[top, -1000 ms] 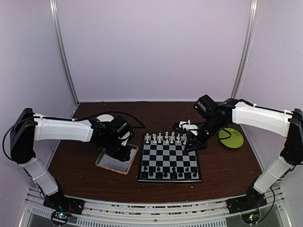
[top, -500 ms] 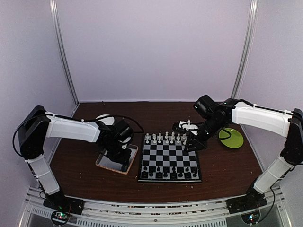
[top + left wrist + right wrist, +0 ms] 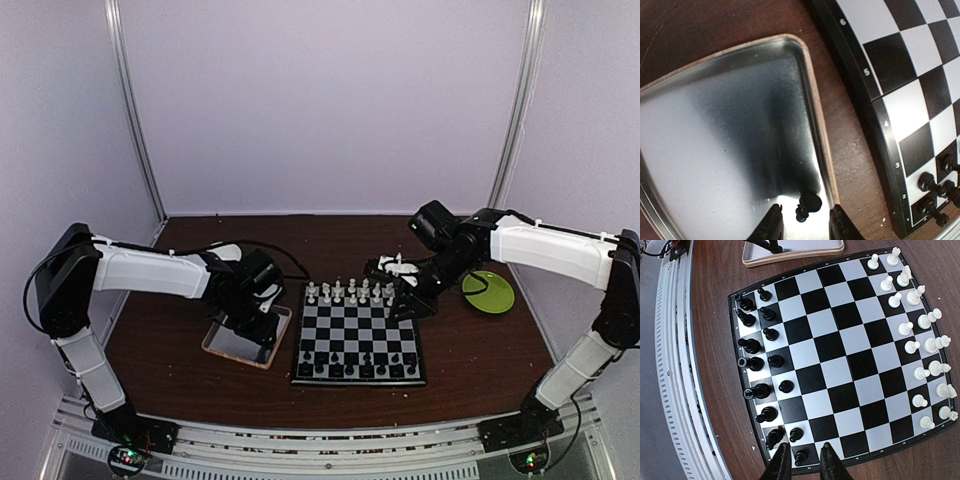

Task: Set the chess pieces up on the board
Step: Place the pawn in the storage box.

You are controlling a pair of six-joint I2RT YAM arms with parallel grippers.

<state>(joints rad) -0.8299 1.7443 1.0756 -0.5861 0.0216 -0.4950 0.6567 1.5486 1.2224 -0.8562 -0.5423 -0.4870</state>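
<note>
Straddling a lone black piece [image 3: 807, 205] with the left gripper [image 3: 806, 227]: jaws parted, a gap on either side of the piece, no contact seen. Piece lying tipped rather than upright, in the 5 o'clock corner of the tray [image 3: 715, 150], close against the rim. Board [image 3: 920, 65] just beside the tray, at 2 o'clock in the left wrist view.

Right gripper [image 3: 804, 467]: jaws narrowly parted, nothing visibly gripped. Held high over the board's edge, with a black pawn [image 3: 801, 457] showing through the gap far below. Black men ranked along the 9 o'clock side of that view, white men [image 3: 920, 345] along the 3 o'clock side, centre squares bare. One gap apparent in the black pawn row, judged to be the destination for the tray piece.

Step in hand, judged: pick of the tray piece.

Risks from here:
- Slick metal floor plus a tipped, rounded piece: likely to squirt out on closing, or to roll toward 9 o'clock out of reach.
- Rim close at 3 o'clock: possible fingertip strike on the tray wall, shifting the tray into the board and toppling the ranked men.
- Skewed grip on a lying piece: tilted release on the square, then a fall into its neighbours.
- Tight spacing in the black ranks: knocking adjacent men during descent.
</note>
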